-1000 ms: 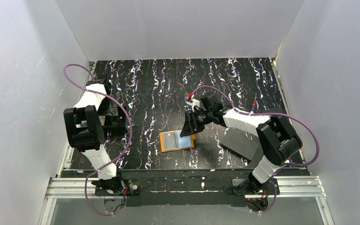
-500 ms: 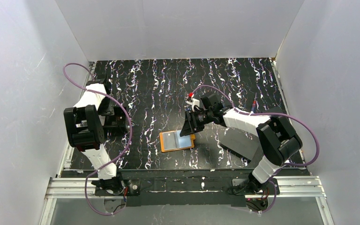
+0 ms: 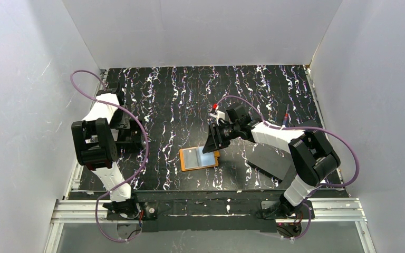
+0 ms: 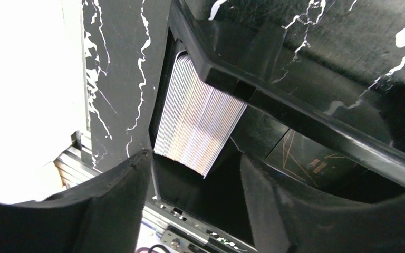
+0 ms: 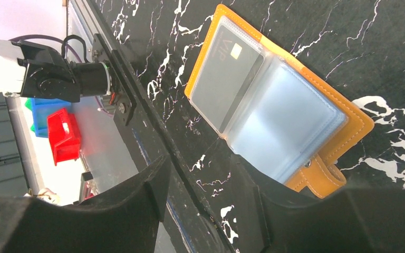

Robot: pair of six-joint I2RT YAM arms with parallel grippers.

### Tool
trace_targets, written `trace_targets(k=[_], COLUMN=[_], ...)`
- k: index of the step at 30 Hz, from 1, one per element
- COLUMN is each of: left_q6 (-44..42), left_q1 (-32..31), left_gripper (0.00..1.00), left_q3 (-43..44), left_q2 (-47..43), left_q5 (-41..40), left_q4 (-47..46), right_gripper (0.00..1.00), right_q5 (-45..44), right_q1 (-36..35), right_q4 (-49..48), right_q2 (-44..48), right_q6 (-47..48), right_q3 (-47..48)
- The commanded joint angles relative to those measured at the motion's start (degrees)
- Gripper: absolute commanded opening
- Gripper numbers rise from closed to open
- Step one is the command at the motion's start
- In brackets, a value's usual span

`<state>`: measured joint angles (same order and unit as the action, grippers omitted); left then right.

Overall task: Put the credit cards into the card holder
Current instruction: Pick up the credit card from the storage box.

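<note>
The orange card holder lies open on the table, its pale clear sleeves facing up. In the right wrist view, the card holder has a dark grey card in one sleeve, and its snap tab points toward the gripper. My right gripper hovers just above the holder's right edge; in its own view the right gripper is open and empty. My left gripper is at the table's left edge. In its own view the left gripper is open over a stack of cards standing on edge in a black tray.
A black card with gold lines lies beside the stack. A larger flat black rectangle lies under the right arm. White walls close in three sides. The metal rail runs along the near edge.
</note>
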<state>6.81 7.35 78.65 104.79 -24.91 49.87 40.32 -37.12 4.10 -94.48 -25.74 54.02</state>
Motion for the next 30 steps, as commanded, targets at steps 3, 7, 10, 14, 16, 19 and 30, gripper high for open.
trace_targets(k=[3, 7, 10, 14, 16, 19, 30], left_q6=[-0.14, -0.49, -0.6, -0.78, -0.74, -0.83, -0.54], left_q1=[0.33, 0.37, 0.32, 0.32, 0.37, 0.31, 0.3], left_gripper=[0.8, 0.85, 0.86, 0.87, 0.87, 0.83, 0.56], left_q3=[3.46, 3.86, 3.91, 4.45, 4.58, 4.5, 1.81], left_q2=[-0.84, 1.07, 3.12, 4.73, 4.95, 5.22, 1.85], left_q5=[0.03, -1.02, -1.8, -1.63, -1.38, -2.34, -3.3], left_q4=[2.15, 2.35, 2.16, 1.81, 1.62, 1.56, 0.03], right_gripper=[0.54, 0.54, 0.54, 0.54, 0.54, 0.54, 0.53], right_q5=[1.21, 1.33, 1.37, 1.32, 1.31, 1.37, 1.45], right_q1=[0.21, 0.21, 0.22, 0.25, 0.3, 0.3, 0.31], right_q4=[-2.33, -2.64, -2.56, -2.49, -2.49, -2.5, -2.73], right_q2=[1.31, 1.22, 1.33, 1.57, 1.5, 1.49, 1.38], right_q6=[-0.45, -0.59, -0.7, -0.64, -0.65, -0.63, -0.72], right_q3=[-0.54, -0.59, -0.72, -0.79, -0.69, -0.6, -0.71])
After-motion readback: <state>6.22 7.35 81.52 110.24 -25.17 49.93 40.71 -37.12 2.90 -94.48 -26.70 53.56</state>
